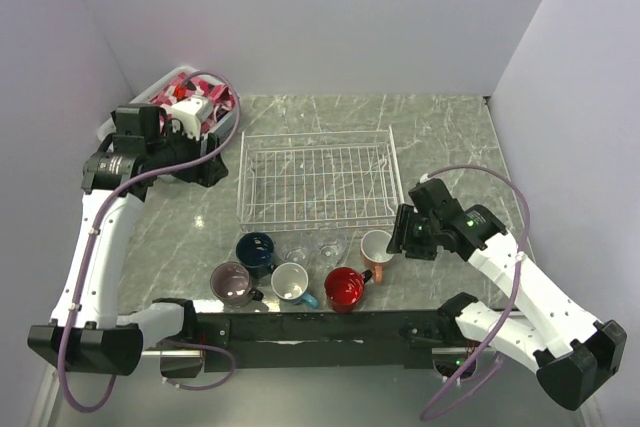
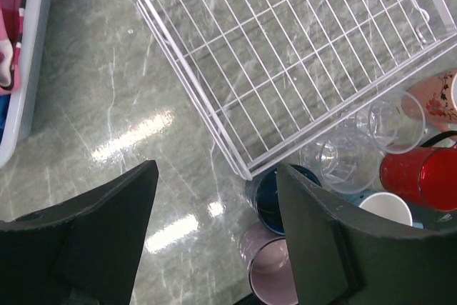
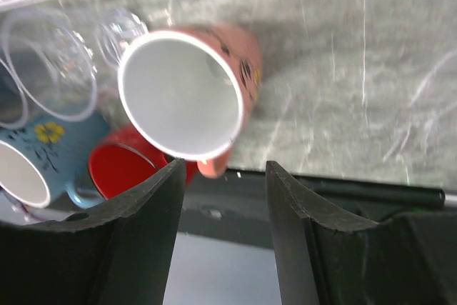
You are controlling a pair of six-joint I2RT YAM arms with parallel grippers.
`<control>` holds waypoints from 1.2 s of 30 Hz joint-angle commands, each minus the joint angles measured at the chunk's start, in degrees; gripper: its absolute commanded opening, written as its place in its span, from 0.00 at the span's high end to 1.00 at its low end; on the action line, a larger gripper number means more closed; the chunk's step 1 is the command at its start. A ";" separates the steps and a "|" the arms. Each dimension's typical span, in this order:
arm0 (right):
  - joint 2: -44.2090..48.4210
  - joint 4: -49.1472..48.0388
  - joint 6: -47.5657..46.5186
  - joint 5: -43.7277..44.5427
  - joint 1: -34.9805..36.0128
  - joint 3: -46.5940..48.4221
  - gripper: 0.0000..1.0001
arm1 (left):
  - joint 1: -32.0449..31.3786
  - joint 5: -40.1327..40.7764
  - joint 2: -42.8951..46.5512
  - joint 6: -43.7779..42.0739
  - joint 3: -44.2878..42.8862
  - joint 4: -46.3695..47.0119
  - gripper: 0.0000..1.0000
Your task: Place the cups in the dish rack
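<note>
The left gripper [image 2: 216, 176] has its jaws spread wide with nothing between them, only bare table [image 2: 107, 105] below, and it hangs off the left side of the rack [image 1: 315, 220]. The right gripper [image 3: 225, 169] is half open and closing, its two fingers [image 3: 146, 219] apart and holding nothing. It sits just off the rack's near right corner, close to the salmon mug [image 3: 182, 94], whose handle points toward the gap; whether a finger touches the mug I cannot tell. All the cups stand on the table outside the rack, bunched along its near side. The navy mug [image 1: 256, 247], two clear glasses [image 1: 296, 250] [image 1: 331, 247] and the salmon mug line up right beside the rack's near rim. The mauve mug [image 1: 231, 282], light blue mug [image 1: 290, 282] and red mug [image 1: 344, 287] form a second row farther from it. A white basket [image 1: 170, 77] with pink cloth lies beyond the rack's far left corner.
</note>
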State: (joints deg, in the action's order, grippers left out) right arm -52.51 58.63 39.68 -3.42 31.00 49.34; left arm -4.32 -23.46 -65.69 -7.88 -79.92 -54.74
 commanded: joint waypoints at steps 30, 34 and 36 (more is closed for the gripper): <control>-4.91 -10.92 3.30 8.43 4.06 -6.28 1.00 | -0.34 -4.39 1.80 1.90 -1.02 2.89 0.16; 3.45 -0.40 3.56 7.38 4.07 -0.05 1.00 | -0.87 -5.36 -0.39 2.96 -3.92 3.94 0.07; 7.23 2.61 3.91 4.76 4.06 5.74 1.00 | -0.87 -6.59 -1.63 4.18 -7.68 2.89 0.01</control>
State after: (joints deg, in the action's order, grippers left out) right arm -53.82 54.13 42.57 3.60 34.65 43.62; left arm -4.84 -26.28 -65.93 -6.00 -80.73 -53.60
